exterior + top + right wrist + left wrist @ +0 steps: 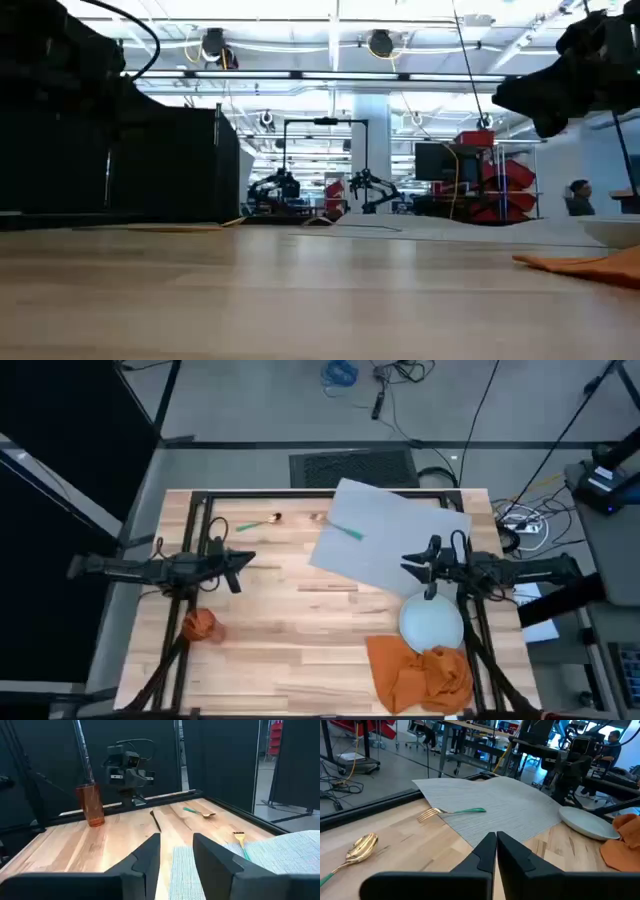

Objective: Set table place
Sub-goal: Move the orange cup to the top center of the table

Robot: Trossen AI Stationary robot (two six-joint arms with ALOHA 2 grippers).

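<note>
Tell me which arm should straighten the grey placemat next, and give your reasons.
Right. The right gripper hangs open over the near edge of the placemat, which lies askew at the table's far right. The left gripper, shut, sits farther from it, across bare wood.

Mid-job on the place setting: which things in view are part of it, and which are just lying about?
Job: grey placemat, askew; fork lying half on it; gold spoon; plate; orange napkin; orange tumbler; wooden table.

Lying about: cables, blue cable coil on the floor.
</note>
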